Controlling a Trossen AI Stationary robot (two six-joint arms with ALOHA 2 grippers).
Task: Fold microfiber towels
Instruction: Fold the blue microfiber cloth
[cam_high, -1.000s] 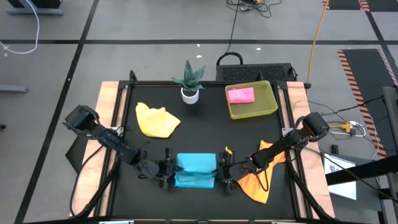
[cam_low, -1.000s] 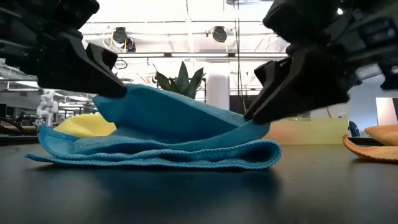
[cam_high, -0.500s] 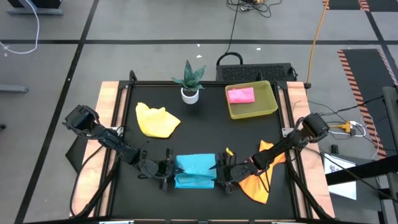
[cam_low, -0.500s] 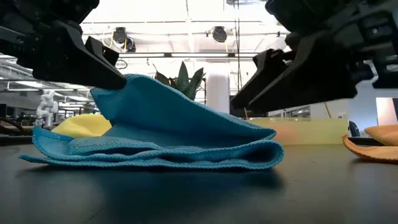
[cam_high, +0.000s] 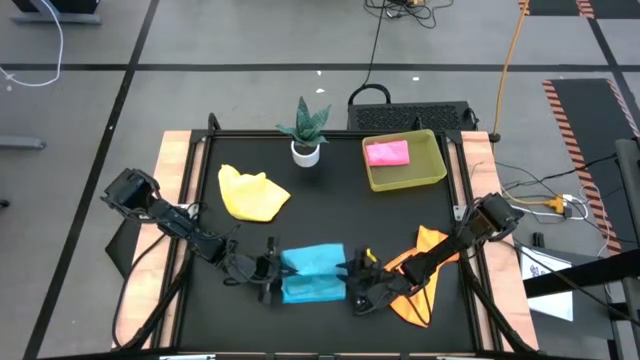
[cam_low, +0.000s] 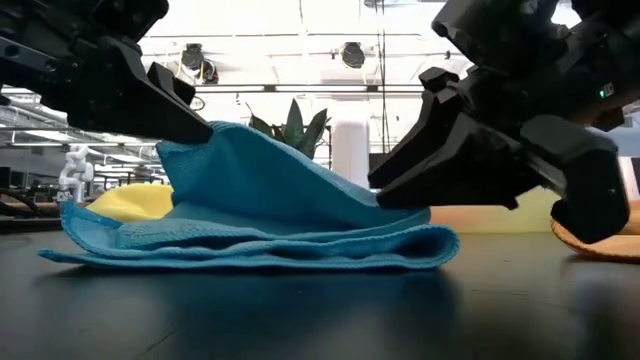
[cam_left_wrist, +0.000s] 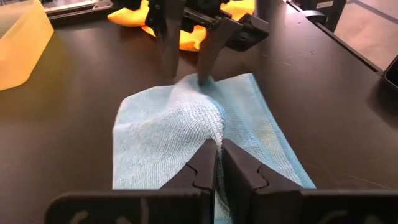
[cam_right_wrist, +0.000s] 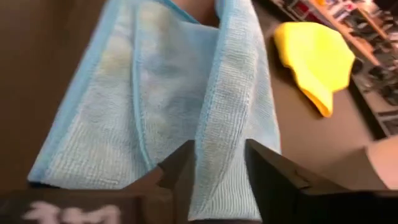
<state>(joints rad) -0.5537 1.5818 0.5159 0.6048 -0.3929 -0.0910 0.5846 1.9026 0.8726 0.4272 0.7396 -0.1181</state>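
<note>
The light blue towel (cam_high: 315, 270) lies folded in layers near the table's front edge, and also shows in the low view (cam_low: 280, 225). My left gripper (cam_high: 272, 272) is at its left end, shut on the top layer. My right gripper (cam_high: 352, 284) is open at the towel's right end, and a folded strip of the towel (cam_right_wrist: 230, 99) runs between its fingers. The yellow towel (cam_high: 253, 193) lies crumpled at the back left. The orange towel (cam_high: 415, 295) lies under my right arm. The pink towel (cam_high: 388, 152) lies folded in the tray. My left gripper pinches a raised ridge of the top layer (cam_left_wrist: 208, 127) at the towel's left end between its two fingers. The fingers come nearly level from the table's left. That end (cam_low: 215, 140) is held up; the layer slopes down to the right onto the layers on the table. My right gripper: I cannot tell whether its open fingers (cam_low: 400, 190) touch the towel.
A yellow-green tray (cam_high: 436, 170) stands at the back right. A small potted plant (cam_high: 305, 130) stands at the back middle. Bare black table shows between the yellow towel and the light blue towel.
My right gripper has opened and let go of the top layer's right end, then moved a little toward the table's near edge. That end has stayed at about the same height. My left gripper has kept the left end raised.
</note>
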